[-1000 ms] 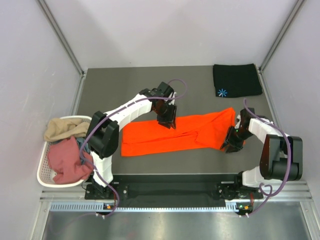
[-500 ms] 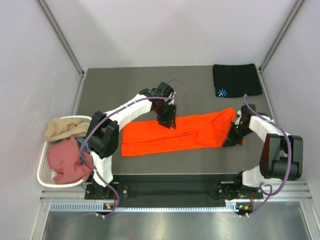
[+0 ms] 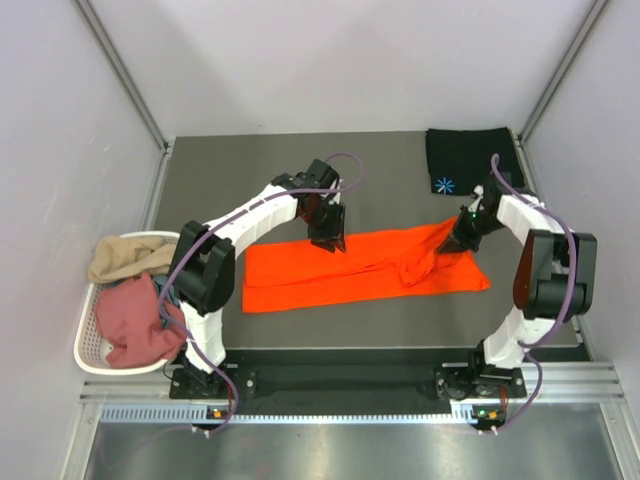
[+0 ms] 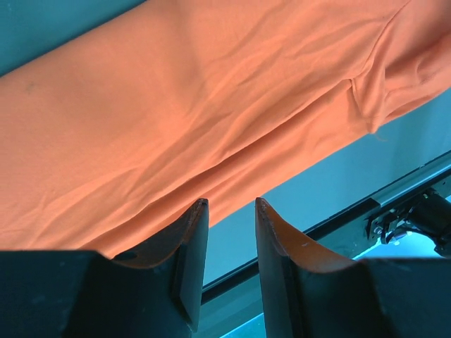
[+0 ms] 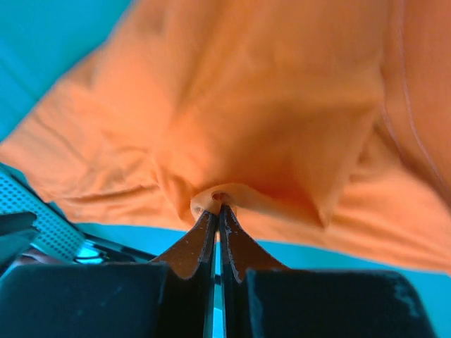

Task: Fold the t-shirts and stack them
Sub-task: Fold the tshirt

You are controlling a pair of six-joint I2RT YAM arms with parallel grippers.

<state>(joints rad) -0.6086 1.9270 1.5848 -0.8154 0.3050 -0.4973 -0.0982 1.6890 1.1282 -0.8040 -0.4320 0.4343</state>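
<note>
The bright orange t-shirt lies as a long folded strip across the middle of the table. It fills the left wrist view and the right wrist view. My left gripper hangs over its upper edge, jaws open and empty. My right gripper is shut on a pinch of the orange cloth at the shirt's right end, lifted off the table. A folded black t-shirt with a light-blue starburst lies at the back right. A tan shirt and a dusty pink shirt sit in the basket.
The white slotted basket stands at the table's left edge. Grey walls close in the table at the back and both sides. A black rail runs along the near edge by the arm bases.
My right gripper has moved up and back from the shirt's near right corner, carrying a pinch of orange cloth with it. The shirt's right end has spread. The left gripper shifted slightly back.
</note>
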